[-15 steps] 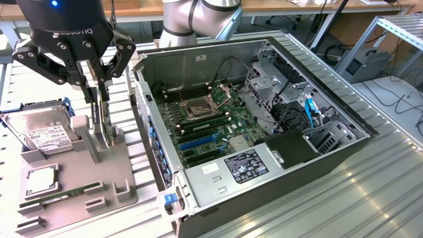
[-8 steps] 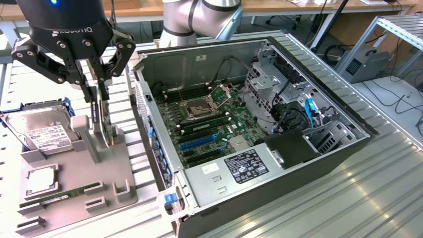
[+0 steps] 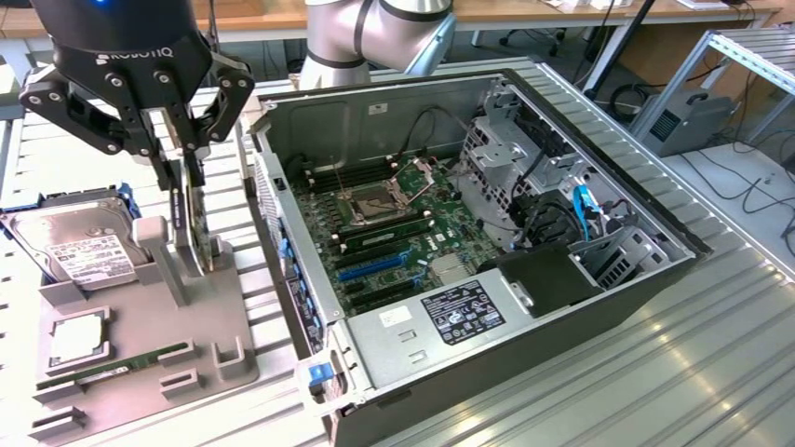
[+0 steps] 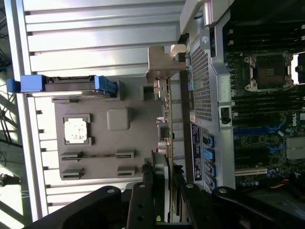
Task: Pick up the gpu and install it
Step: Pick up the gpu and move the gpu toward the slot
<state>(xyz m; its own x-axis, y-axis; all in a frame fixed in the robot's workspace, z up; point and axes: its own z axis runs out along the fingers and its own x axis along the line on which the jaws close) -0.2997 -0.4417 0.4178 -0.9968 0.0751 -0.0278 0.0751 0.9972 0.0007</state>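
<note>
counter [image 3: 695,372]: ribbed metal; carries the case and holder.
case [image 3: 584,317]: open, lying on its side with the board facing up, mid-frame in the exterior view.
holder [image 3: 137,326]: grey tray at 9 o'clock of the case.
gripper [image 3: 182,175]: over the holder's 1 o'clock corner; jaws narrow, one finger on each side of the gpu, closed on its upper edge.
gpu [image 3: 193,233]: upright on edge in a holder slot; bracket [image 4: 159,62] at one end, just beside the case wall.
handling: judged light, thin and stiff; fragile parts, bare contacts; likely to pivot if pinched off-centre.
hold: top edge at mid-length, clear of the bracket.
hidden: lower edge and connector are sunk in the slot; seated or lifted, cannot tell; faces seen edge-on; pad contact masked by the fingers.
</note>
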